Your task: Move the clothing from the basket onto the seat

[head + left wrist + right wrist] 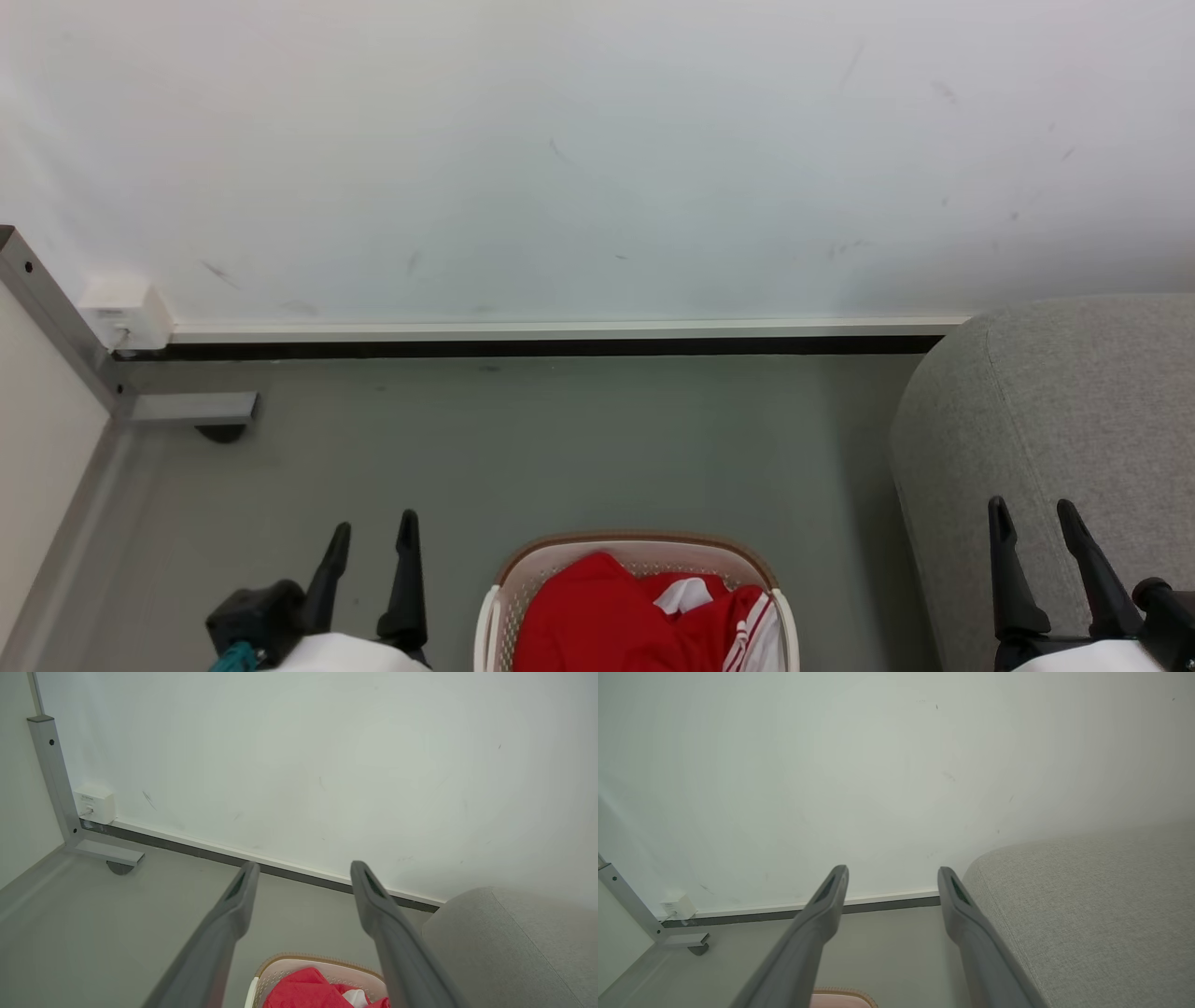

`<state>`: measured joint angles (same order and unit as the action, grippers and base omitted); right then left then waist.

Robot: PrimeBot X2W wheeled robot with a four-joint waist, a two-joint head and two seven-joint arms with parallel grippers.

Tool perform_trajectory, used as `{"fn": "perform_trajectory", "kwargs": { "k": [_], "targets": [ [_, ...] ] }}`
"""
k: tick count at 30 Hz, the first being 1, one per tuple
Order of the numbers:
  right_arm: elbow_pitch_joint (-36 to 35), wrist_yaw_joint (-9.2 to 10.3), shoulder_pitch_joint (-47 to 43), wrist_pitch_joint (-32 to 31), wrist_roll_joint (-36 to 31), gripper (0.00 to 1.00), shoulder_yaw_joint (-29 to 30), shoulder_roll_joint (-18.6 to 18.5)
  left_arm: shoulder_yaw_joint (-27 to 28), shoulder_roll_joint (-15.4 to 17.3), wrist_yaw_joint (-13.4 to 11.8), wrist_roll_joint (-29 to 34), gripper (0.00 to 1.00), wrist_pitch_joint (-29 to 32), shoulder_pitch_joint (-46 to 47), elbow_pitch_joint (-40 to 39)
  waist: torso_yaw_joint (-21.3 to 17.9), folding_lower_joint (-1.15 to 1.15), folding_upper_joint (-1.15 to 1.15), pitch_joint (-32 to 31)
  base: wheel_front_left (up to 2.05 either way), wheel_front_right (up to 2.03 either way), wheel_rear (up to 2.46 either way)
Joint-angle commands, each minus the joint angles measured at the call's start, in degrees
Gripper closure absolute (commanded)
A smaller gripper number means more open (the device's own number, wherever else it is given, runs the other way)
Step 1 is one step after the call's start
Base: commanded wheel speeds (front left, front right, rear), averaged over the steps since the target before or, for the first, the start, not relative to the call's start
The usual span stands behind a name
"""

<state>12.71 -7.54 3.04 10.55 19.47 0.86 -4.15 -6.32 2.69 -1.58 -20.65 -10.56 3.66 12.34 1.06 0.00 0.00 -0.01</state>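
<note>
Flanking basket (pixel 635 540), sofa (pixel 1074 401) right, metal post (pixel 58 317) left

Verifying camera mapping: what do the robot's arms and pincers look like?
Both alike: the left pincer and right pincer each have two long, tapering black fingers on black mounts, with white forearm shells. A teal cable shows by the left wrist.

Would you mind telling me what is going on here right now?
Nothing is being handled yet. The bright red sports clothing with white panels lies in the cream-white perforated plastic laundry basket on the grey floor, between the robot's arms. The left hand and the right hand are both open and empty, apart from the clothing. The large grey woven-fabric sofa, where the clothing is to go, stands at the robot's right.
</note>
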Motion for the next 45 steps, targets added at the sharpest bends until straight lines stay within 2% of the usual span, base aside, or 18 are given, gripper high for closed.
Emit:
{"fn": "perform_trajectory", "kwargs": {
  "k": [1,31,39,45],
  "targets": [
    [-0.1,0.07,0.1,0.5,-1.1,0.00,0.4,-0.3,-0.1,0.6,-0.3,2.0,0.00,-0.5,0.1,-0.3,0.0,0.00,0.00,0.0,0.00,0.00,0.00],
    [1.2,0.09,-0.5,3.9,-12.8,0.00,1.0,0.0,-1.4,0.6,-1.0,15.9,0.00,-3.9,-0.6,0.9,0.2,0.00,0.00,0.1,0.00,0.00,0.00],
    [1.1,0.10,-0.7,4.8,-15.4,0.00,1.2,0.1,-1.5,0.5,-1.2,18.4,0.00,-4.7,-0.7,1.3,0.6,0.00,0.00,0.3,0.00,0.00,0.00],
    [1.1,0.10,-0.5,4.6,-14.9,0.00,1.0,0.3,-1.2,0.5,-1.2,18.2,0.00,-4.6,-0.9,1.0,0.4,0.00,0.00,0.6,0.00,0.00,0.00]
  ]
}}
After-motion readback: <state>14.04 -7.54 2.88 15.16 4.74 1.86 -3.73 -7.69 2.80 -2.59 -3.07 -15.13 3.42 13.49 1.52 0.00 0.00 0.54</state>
